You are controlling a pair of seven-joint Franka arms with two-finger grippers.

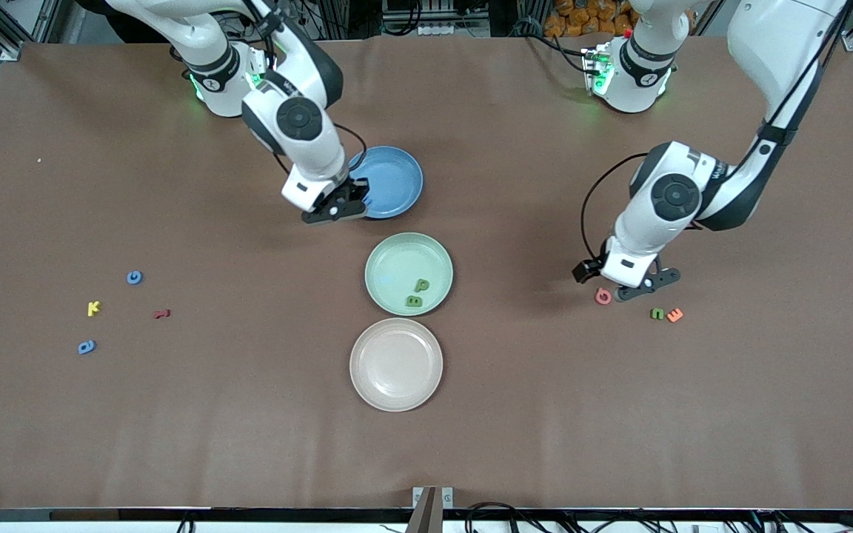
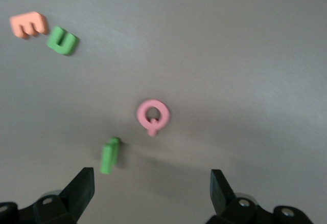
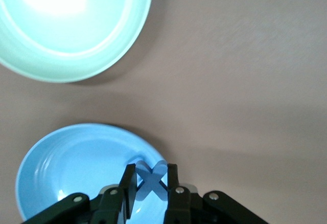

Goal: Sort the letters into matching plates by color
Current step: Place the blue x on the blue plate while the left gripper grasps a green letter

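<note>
While hidden frontally, blue X (image 3: 152,179) in right end effector (image 3: 152,183), over blue plate (image 3: 66,168).

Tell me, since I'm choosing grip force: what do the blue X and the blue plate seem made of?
Blue X, held in the right pincer: probably foam or soft plastic, judging by its chunky matte look. Blue plate: likely matte plastic, smooth with a soft sheen.

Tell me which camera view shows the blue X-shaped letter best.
The right wrist view: the blue X sits pinched in the right gripper over the blue plate. The front view hides it under that gripper; the left wrist view does not show it.
</note>
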